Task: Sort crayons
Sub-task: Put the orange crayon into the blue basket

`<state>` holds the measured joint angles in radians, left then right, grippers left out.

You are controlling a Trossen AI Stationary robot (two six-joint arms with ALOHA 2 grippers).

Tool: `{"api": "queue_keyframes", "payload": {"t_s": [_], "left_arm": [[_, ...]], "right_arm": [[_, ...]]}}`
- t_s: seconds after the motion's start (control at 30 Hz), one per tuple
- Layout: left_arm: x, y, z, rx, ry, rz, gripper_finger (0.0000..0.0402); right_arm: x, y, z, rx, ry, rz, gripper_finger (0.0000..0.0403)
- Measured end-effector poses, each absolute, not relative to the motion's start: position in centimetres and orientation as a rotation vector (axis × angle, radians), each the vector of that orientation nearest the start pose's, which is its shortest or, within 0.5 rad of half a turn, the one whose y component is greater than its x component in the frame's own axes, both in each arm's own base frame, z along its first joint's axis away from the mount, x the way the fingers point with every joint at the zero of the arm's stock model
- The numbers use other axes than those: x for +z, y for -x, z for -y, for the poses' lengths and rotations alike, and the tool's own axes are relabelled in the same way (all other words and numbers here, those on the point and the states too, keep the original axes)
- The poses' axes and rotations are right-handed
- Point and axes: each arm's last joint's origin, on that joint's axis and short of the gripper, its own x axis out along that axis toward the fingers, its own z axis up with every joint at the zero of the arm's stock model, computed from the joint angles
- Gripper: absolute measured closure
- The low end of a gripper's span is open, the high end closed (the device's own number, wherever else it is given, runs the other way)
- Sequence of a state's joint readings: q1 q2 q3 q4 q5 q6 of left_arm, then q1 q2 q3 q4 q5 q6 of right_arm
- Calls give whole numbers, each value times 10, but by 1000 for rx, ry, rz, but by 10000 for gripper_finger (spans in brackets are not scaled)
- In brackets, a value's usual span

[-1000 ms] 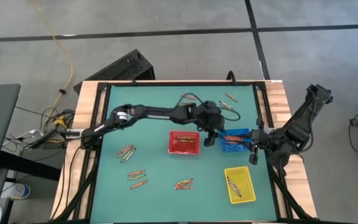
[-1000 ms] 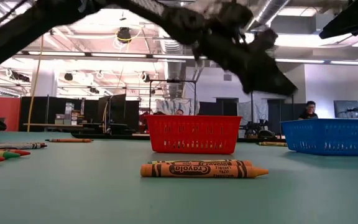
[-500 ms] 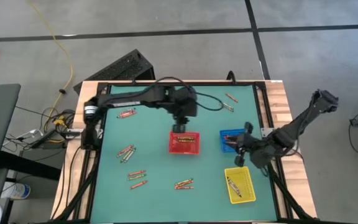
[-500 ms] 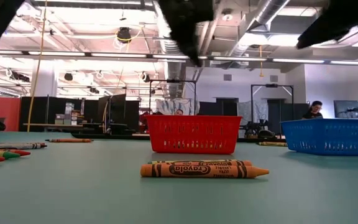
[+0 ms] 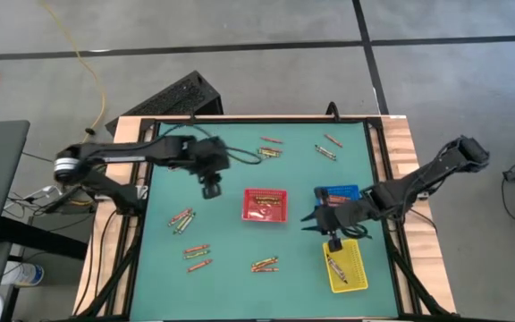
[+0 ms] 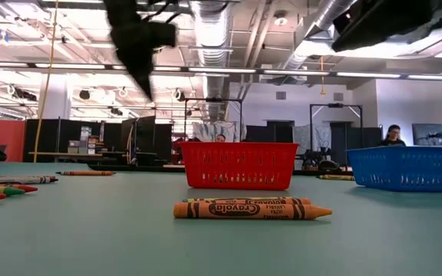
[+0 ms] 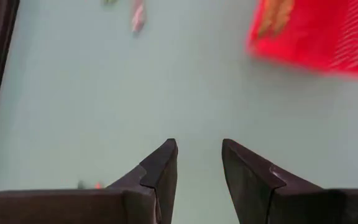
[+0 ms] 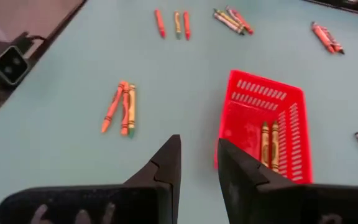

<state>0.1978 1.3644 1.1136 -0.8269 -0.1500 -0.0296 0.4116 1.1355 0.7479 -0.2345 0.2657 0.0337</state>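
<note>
Loose crayons lie in small groups on the green table: near the left (image 5: 181, 219), along the near side (image 5: 264, 264) (image 6: 252, 208) and at the far side (image 5: 271, 148). More crayons lie inside the red tray (image 5: 265, 204), the blue tray (image 5: 338, 195) and the yellow tray (image 5: 345, 266). My left gripper (image 5: 211, 188) (image 7: 199, 146) hangs open above bare table, left of the red tray, with nothing between its fingers. My right gripper (image 5: 309, 222) (image 8: 197, 142) is open and empty too. It is between the red and yellow trays and points toward the table's left.
The blue and yellow trays stand close together in the table's right half, the red tray at its middle. A raised black frame (image 5: 141, 197) runs along the table's edges. In the low view a red tray (image 6: 239, 165) and a blue tray (image 6: 409, 169) stand behind the nearest crayon. A person sits far off in the room.
My left gripper has swung from between the red and blue trays toward the table's left edge, past the red tray, and tipped to point more steeply down. My right gripper has moved from the table's right edge toward the middle and rolled. Both stayed open.
</note>
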Motion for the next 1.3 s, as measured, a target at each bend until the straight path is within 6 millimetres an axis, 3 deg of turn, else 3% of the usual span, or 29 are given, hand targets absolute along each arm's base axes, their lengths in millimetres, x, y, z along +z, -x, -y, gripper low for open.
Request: {"api": "queue_keyframes", "payload": {"t_s": [0.17, 0.37, 0.53, 0.77, 1.07, 1.3], "left_arm": [[250, -219, -48, 364, 233, -1103, 285], [236, -199, -27, 242, 400, -1124, 285], [227, -196, -5, 265, 462, -1151, 285], [205, -193, 15, 517, 515, -1152, 285], [190, -197, 42, 546, 435, -1151, 285], [182, -195, 67, 542, 365, -1134, 285]], "right_arm": [[250, -223, -78, 108, 187, -587, 306], [260, -235, -62, 134, 155, -481, 306], [266, -244, -55, 106, 91, -395, 306], [247, -269, -60, 90, 15, -389, 306], [223, -294, -66, 78, -67, -358, 306], [220, -304, -68, 83, -82, -287, 306]]}}
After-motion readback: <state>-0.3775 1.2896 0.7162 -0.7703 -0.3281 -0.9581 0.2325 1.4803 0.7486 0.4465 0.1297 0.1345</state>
